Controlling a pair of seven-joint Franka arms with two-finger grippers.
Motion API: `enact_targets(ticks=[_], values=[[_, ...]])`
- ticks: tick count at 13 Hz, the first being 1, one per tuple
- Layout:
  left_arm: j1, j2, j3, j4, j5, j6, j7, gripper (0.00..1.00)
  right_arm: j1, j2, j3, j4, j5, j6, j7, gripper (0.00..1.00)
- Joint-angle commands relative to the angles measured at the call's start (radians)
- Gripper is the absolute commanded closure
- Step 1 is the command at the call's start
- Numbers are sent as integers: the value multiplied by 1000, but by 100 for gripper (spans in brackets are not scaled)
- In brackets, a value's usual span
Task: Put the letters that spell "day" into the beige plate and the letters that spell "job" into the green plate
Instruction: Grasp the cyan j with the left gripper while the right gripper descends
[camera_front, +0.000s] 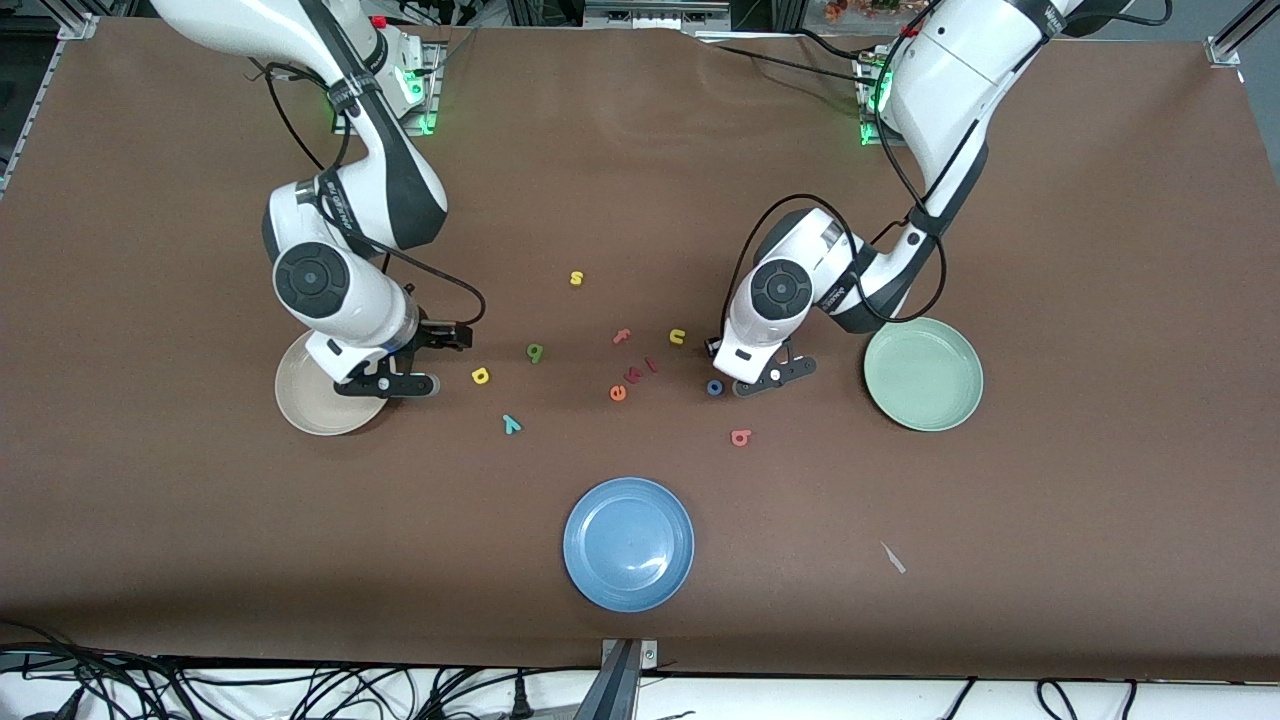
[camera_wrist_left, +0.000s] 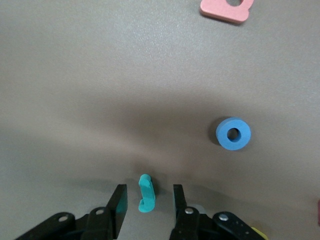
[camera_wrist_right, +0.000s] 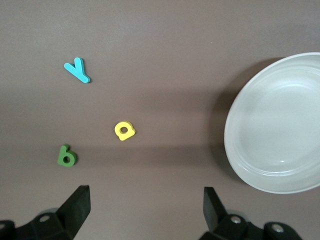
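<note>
Teal j between left fingers, three plates

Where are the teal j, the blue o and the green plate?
teal j (camera_wrist_left: 145, 194), left wrist view, middle of its stem.
blue o (camera_wrist_left: 233, 134), left wrist view, on its ring.
green plate (camera_front: 923, 374), front view, bare middle.

Blue plate, spare foam letters

Even overhead light, soft shadows, sharp focus, no glare
</note>
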Motion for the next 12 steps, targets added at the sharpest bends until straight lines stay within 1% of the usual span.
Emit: enact_targets(ticks=[1,2,4,5,6,9,10,12], values=[[4,-7,-1,-9,32,12,-7,66,6,6,0,-40,17,92,9,0],[4,-5,-1,-9,32,12,-7,66,18,6,0,-60,17,124,9,0],[4,-1,2,-9,33,15,-7,66,20,22,0,-63,19,144,11,0],[4,1,3,-9,33,15,-7,69,20,29,0,-64,19,167,11,0],[4,1,3,-9,33,17,-7,69,20,36,0,-72,19,189,11,0],[4,2,3,-9,33,23,-7,70,20,42,14,-130,17,284,9,0],[4,4,3,-9,33,26,-10,72,20,46,17,-135,17,305,8,0],[2,12,5,-9,33,34,-18,73,20,78,19,-130,17,330,6,0]])
